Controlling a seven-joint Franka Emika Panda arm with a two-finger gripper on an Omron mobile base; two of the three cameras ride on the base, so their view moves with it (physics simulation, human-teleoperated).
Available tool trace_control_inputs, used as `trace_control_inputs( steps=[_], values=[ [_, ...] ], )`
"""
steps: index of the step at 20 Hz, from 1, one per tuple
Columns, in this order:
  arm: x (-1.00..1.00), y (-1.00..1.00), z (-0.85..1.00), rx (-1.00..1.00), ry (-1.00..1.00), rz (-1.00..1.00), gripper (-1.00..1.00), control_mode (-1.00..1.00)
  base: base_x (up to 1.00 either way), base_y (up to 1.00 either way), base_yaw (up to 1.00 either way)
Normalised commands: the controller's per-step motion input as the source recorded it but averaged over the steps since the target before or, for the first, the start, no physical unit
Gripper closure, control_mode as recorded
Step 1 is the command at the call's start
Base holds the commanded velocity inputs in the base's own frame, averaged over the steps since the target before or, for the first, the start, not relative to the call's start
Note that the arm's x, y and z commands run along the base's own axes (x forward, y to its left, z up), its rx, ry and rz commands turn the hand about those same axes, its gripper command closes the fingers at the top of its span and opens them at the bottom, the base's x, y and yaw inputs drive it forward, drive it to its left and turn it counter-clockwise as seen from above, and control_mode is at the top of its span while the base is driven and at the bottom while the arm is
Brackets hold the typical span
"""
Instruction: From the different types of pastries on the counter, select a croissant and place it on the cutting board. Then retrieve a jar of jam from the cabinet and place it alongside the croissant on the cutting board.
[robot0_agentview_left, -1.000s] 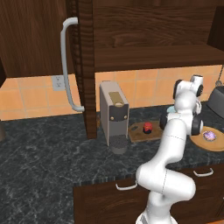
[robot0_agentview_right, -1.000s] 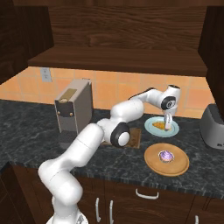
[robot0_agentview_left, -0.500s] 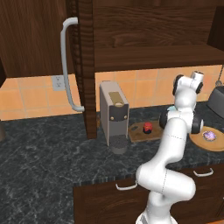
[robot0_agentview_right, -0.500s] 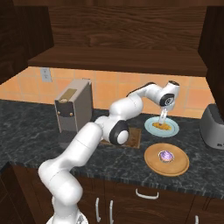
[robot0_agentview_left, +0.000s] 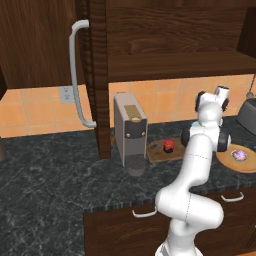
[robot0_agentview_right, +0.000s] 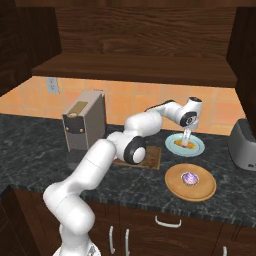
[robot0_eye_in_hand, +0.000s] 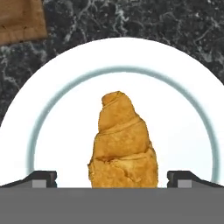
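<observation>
Croissant (robot0_eye_in_hand: 123, 142): on your white plate (robot0_eye_in_hand: 183, 113), between the jaws, which stand apart. Gripper (robot0_agentview_right: 187, 141): has dropped closer over the last second. Grasp not yet made. Board (robot0_agentview_right: 150, 157): awaits, beside the plate.

Dark black stone counter (robot0_agentview_right: 35, 150) with faint grey veins. Resting directly on it: a grey coffee machine (robot0_agentview_right: 83, 127), a brown wooden cutting board (robot0_agentview_left: 161, 150) just beside the machine, a white plate with a pale blue ring (robot0_eye_in_hand: 183, 131), a round tan plate (robot0_agentview_right: 190, 181), a dark toaster (robot0_agentview_right: 243, 145) at the far end.
</observation>
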Motion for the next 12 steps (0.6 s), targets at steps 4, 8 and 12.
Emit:
trace_control_inputs(
  steps=[4,8,12],
  values=[
    [0.00,0.00,-0.50,-0.11,-0.07,0.09,-1.00,-1.00,0.00,0.00,0.00],
    [0.11,-0.16,-0.53,0.00,0.00,0.15,1.00,-1.00,0.00,0.00,0.00],
    [0.00,0.00,-0.08,0.00,0.00,0.12,1.00,-1.00,0.00,0.00,0.00]
  ],
)
